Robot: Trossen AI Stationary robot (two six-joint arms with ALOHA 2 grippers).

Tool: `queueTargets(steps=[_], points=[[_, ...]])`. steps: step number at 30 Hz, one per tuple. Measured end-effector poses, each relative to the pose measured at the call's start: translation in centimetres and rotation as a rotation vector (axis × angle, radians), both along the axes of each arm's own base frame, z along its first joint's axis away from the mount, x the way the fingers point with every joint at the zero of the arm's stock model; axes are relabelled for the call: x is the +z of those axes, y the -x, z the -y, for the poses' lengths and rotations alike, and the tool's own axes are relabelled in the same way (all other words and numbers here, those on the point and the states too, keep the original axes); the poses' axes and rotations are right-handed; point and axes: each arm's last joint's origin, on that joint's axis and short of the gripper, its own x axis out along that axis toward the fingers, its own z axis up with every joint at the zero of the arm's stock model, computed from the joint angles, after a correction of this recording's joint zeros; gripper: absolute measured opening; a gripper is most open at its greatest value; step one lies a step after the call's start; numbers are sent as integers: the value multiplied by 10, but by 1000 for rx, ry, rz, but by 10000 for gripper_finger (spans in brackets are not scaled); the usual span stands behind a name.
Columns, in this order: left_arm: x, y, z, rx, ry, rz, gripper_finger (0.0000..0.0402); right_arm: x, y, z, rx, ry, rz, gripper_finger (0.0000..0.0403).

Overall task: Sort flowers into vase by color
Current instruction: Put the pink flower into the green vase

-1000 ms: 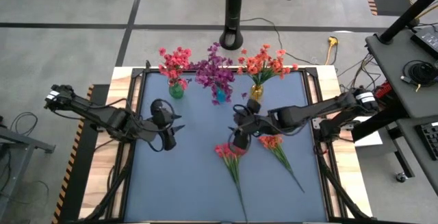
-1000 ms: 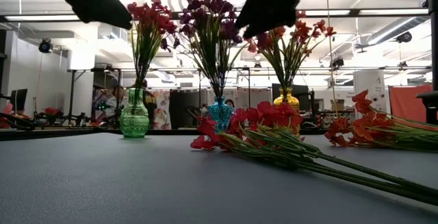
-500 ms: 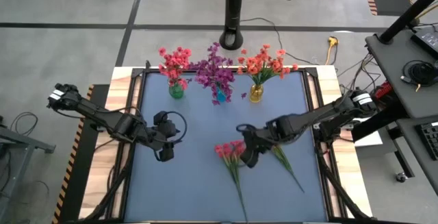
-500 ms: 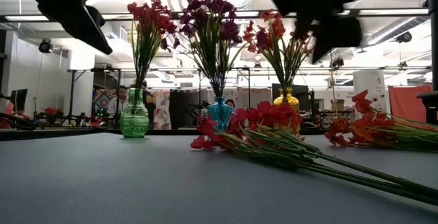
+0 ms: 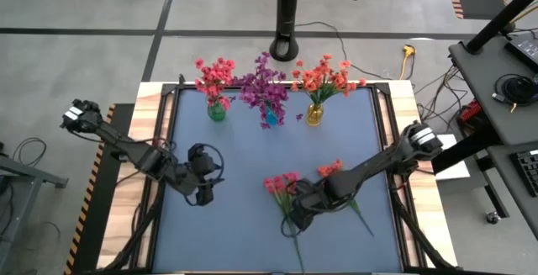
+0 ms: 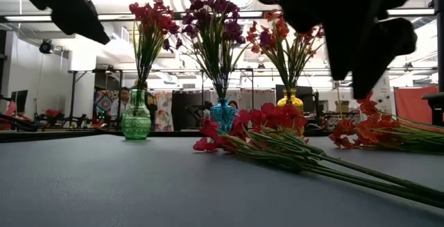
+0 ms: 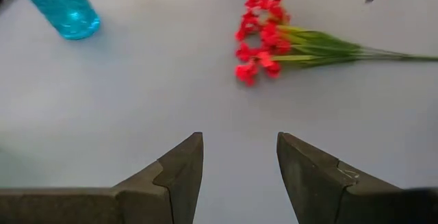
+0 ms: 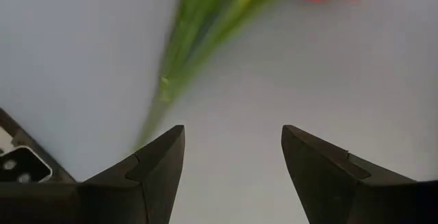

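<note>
Risk, left arm: the left jaws stand spread and empty above bare worktop. The pink-red sprig lies well ahead of them, blossoms toward the jaws, stem trailing away. If this arm also moves in, it may meet the right arm over the same sprig; keeping it parked appears the safer course. The blue vase stands ahead of these jaws and off to one side, so a forward sweep could topple it.

Risk, right arm: the right jaws are spread and hold nothing. The green stems lie just ahead of the gap and cross it at a slant. A descent without turning the wrist square to the stems may pinch only some of them, or push the sprig along the smooth worktop. The orange-red sprig lies near, beside this arm; a careless lift could drag it too.

Pose: in the high view the left jaws hang over the left half of the worktop, arm bent. The right jaws reach low across to the stems, arm stretched.
</note>
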Motion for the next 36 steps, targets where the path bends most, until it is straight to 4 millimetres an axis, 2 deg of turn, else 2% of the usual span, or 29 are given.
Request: queueTargets(steps=[6, 11, 17, 21, 26, 36], points=[[-3, 5, 28, -21, 28, 62, 171, -13, -36, -20, 99, 65, 18, 235], [-8, 8, 50, -36, 46, 112, 171, -33, -56, -28, 169, 111, -19, 235], [-18, 7, 68, -15, 62, 147, 171, -55, -62, -31, 173, 149, -107, 234], [-25, 3, 79, -19, 82, 164, 171, -58, -64, -34, 174, 167, -101, 224], [-30, -2, 86, -22, 95, 175, 170, -59, -67, -39, 200, 177, -72, 188], [-31, -5, 89, -18, 104, 197, 170, -62, -69, -42, 239, 215, -32, 65]])
